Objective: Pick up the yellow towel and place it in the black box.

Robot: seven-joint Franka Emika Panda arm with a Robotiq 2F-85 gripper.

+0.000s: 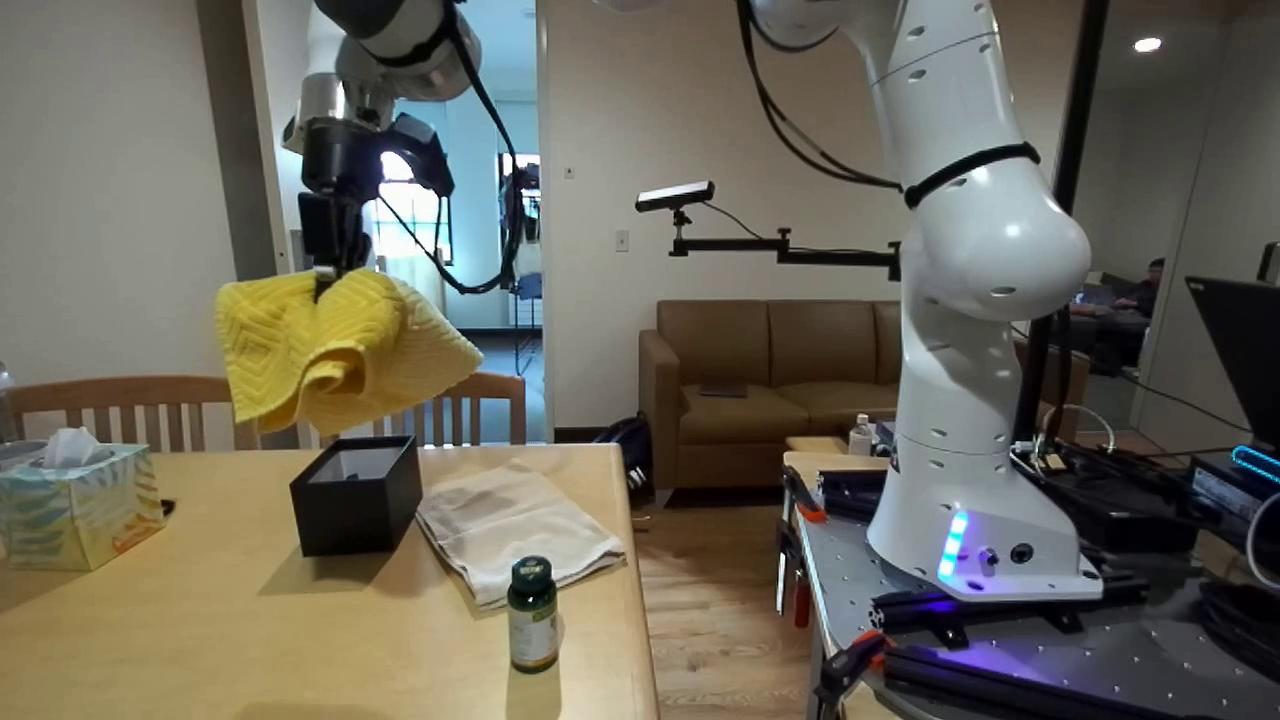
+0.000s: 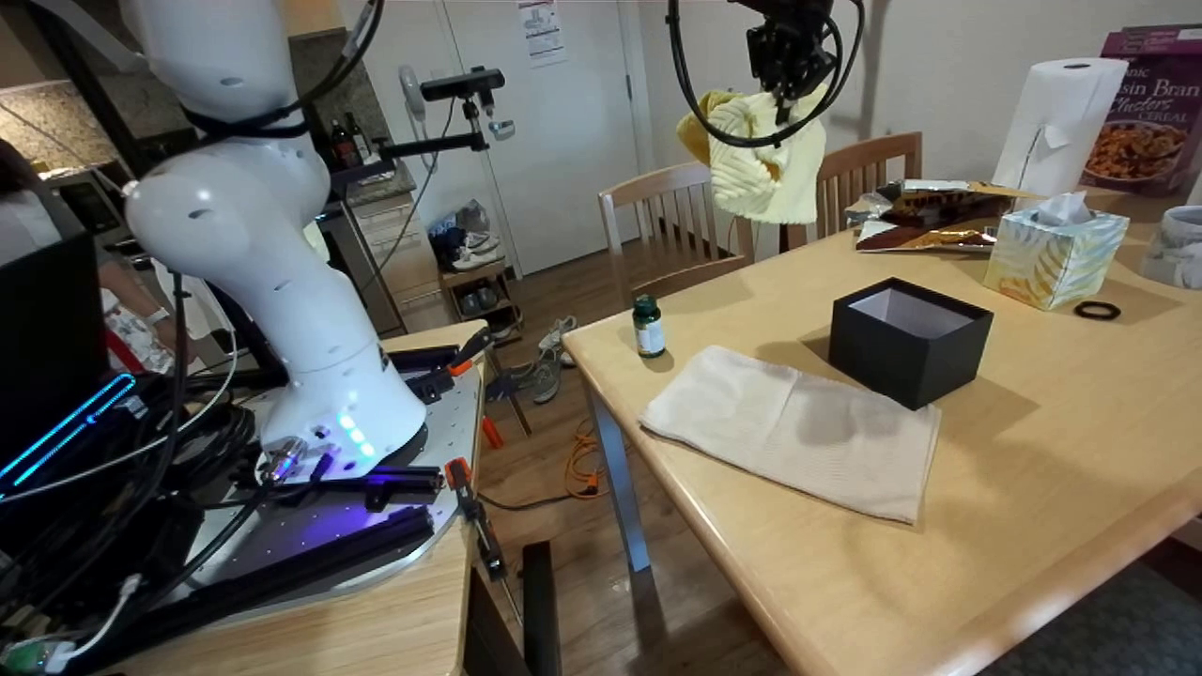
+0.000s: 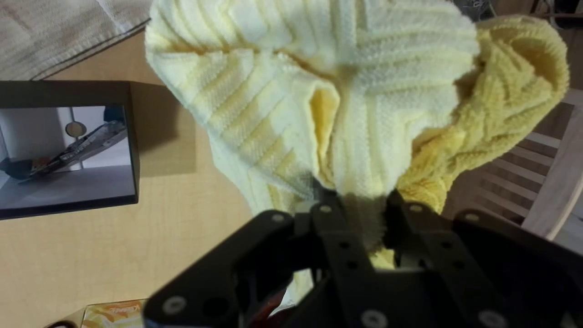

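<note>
Held drooping yellow towel (image 1: pixel 345 350) between fingers (image 3: pixel 339 237); judged light, soft (unlikely to slip); called for gripping deep in gathered folds.

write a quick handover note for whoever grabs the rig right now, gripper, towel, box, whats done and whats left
Gripper: closed on the yellow towel, holding it in the air, off to one side of the black box.
Box: on the table, open at the top, beside a beige cloth; the wrist view shows an item inside, hard to identify.
Done: towel picked up.
Left: bring it over the box, lower it in, release; loose edges may need tucking.
</note>
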